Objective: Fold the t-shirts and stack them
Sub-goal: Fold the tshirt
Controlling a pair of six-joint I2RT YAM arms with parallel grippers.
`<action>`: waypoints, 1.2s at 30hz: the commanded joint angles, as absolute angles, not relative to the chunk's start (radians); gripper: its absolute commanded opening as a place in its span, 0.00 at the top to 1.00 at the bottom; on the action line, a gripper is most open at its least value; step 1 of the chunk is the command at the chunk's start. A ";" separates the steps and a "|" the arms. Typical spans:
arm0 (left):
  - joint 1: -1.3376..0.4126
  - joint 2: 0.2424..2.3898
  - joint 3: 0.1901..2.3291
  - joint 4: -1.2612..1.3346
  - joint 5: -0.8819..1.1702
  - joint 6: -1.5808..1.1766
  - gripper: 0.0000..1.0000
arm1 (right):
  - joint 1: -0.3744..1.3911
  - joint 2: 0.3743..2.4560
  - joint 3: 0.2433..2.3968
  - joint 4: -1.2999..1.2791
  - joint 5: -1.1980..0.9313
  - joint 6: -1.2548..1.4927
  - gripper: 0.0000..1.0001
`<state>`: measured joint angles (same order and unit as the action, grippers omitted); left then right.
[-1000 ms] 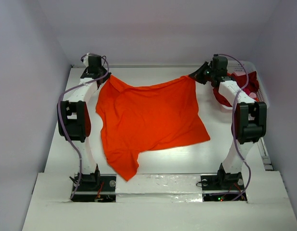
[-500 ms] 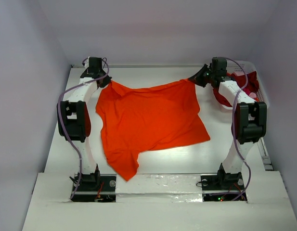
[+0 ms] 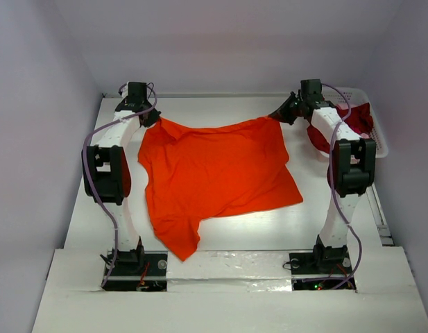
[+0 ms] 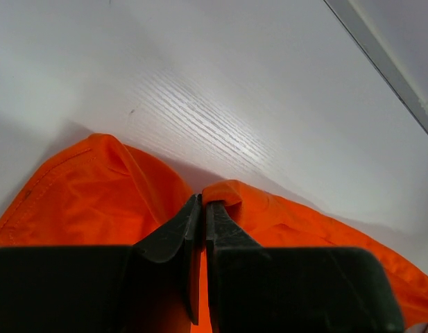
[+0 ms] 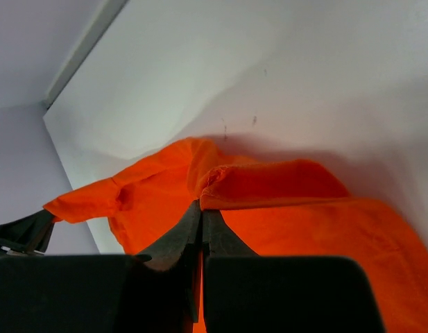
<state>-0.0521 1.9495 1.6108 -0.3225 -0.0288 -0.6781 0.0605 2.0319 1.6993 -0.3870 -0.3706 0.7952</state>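
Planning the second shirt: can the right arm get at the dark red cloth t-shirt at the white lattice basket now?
Probably not yet: the right gripper is shut on the bright orange cloth t-shirt. The dark red t-shirt lies close beside that arm.

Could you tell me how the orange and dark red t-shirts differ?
The orange t-shirt lies spread on the table; the dark red t-shirt is bunched in the basket. The left end effector and right end effector pinch the orange one's far corners; the red one is ungripped. Neither is folded.
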 commanded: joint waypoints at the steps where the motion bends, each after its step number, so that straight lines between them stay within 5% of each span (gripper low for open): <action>1: -0.046 1.898 1.625 -0.334 -0.018 -0.669 1.00 | 0.067 2.037 1.704 -0.407 -0.410 0.824 1.00; 36: -0.083 1.666 1.410 -0.422 -0.052 -0.647 1.00 | 0.067 1.922 1.509 -0.405 -0.379 0.798 1.00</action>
